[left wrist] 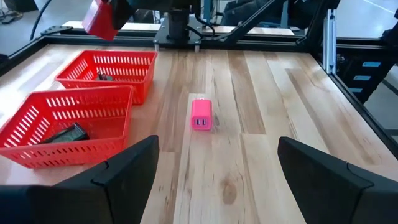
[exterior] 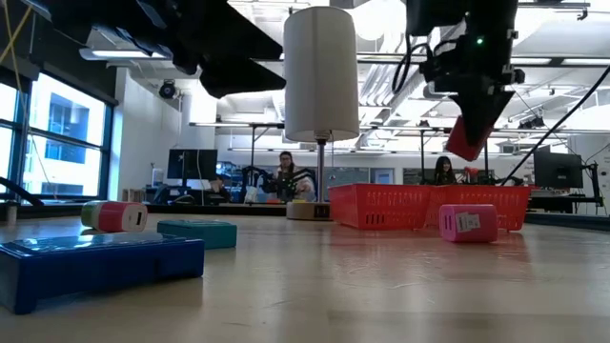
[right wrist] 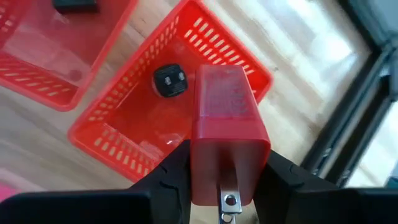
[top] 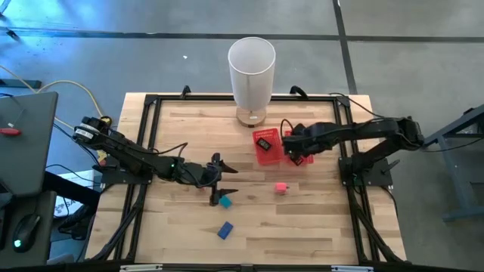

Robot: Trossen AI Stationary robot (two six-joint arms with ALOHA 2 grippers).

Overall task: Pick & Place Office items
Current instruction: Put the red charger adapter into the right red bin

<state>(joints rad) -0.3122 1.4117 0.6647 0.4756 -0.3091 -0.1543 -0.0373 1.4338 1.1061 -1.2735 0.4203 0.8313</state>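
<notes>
Red charger (right wrist: 225,134): we are seeing a translucent red block with rounded edges and metal prongs at one end, a plug-in charger by its shape; it is hanging above the red mesh tray (right wrist: 205,37), over the compartment nearer the right arm.
Right tool (right wrist: 221,177): we are watching it clamping the red charger between its two dark fingers, closed tight on the block's sides, up off the desk (top: 318,227).
Tray contents: we are finding a small round black piece (right wrist: 170,81) lying in the compartment under the red charger, and a flat black piece (top: 264,142) lying in the other compartment.
Pink charger (left wrist: 201,114): we are seeing a small pink block with two slots in its end face, lying on the desk just in front of the tray, apart from it.
Teal piece (top: 224,202): it is sitting on the desk well below the level of the left tool's fingertips; they are not touching.
Blue piece (top: 225,230): a flat blue block, lying alone nearer the desk's front edge.
Left tool (top: 218,181): we are seeing its fingers spread wide and holding nothing, high over the middle of the desk.
White cylinder (top: 252,75): it is standing upright at the back of the desk, behind the tray.
</notes>
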